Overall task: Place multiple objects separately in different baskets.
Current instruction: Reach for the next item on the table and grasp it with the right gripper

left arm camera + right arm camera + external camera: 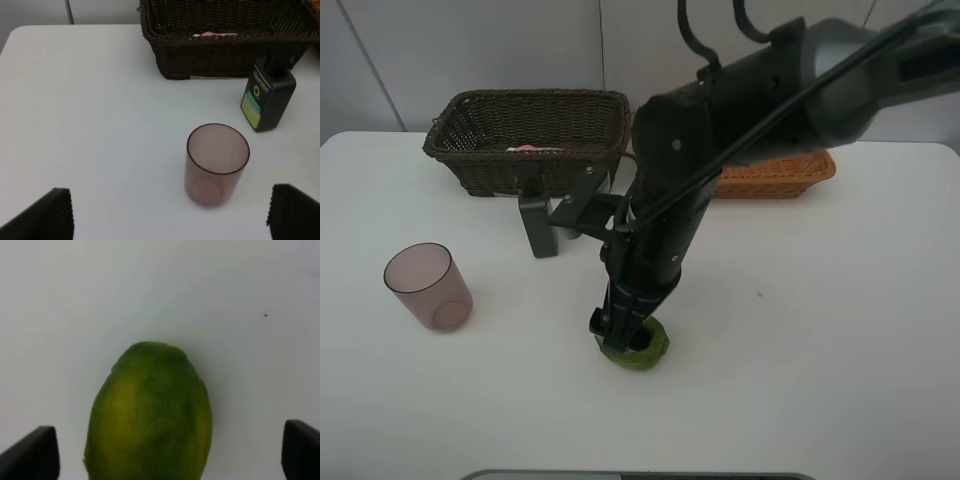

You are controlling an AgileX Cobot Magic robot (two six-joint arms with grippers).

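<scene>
A green lime-like fruit [638, 352] [150, 420] lies on the white table near the front. My right gripper [623, 336] [165, 455] reaches across the middle and hangs right over it, open, with a fingertip on each side and clear gaps showing. A translucent purplish cup [428, 286] [216, 162] stands upright at the left. My left gripper [170, 220] is open, its fingers well apart and short of the cup. A dark rectangular bottle [538, 226] [265, 97] stands in front of the dark brown basket [470, 135] [170, 55]. The orange-tan basket [780, 176] is partly hidden behind the right arm.
Something pink and white [527, 149] [215, 35] lies inside the dark basket. The right arm [740, 110] crosses the table's middle and hides what is behind it. Bare white table [820, 330] stretches to the right.
</scene>
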